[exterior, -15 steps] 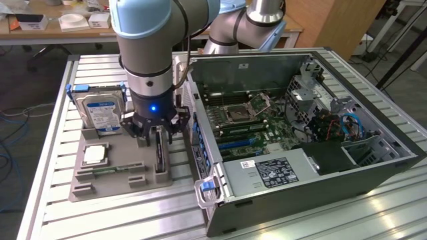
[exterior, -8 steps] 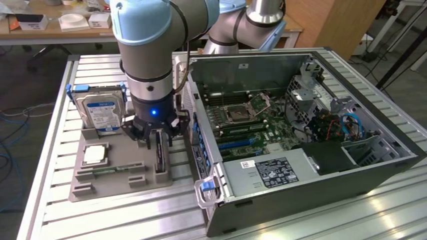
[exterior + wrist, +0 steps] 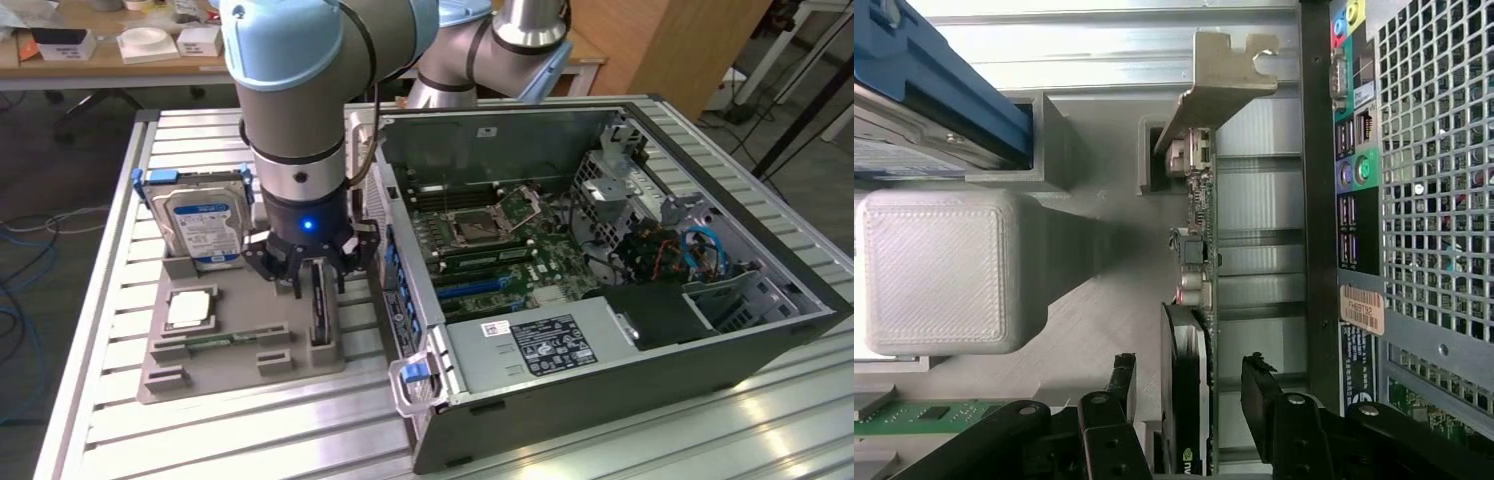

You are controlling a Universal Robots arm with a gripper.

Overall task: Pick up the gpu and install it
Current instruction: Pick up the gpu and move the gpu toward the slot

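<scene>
I see the gripper (image 3: 318, 280) open, straddling the gpu (image 3: 322, 325). It stands on edge in the grey holder (image 3: 220, 368).

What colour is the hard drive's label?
The label is blue and white, clearest in the exterior view.

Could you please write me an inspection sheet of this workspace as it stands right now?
Surface: slatted metal table carrying a grey parts fixture and an open computer case.
Job's things: gpu standing on edge in a fixture slot, not installed.
Clutter: hard drive, square silver chip and RAM stick, all in the fixture.
Grippers: pincer open, a finger on either side of the gpu with gaps showing in the wrist view.
Cables: blue cables inside the case.
Surroundings: wooden bench behind the table, with white boxes on it.
</scene>
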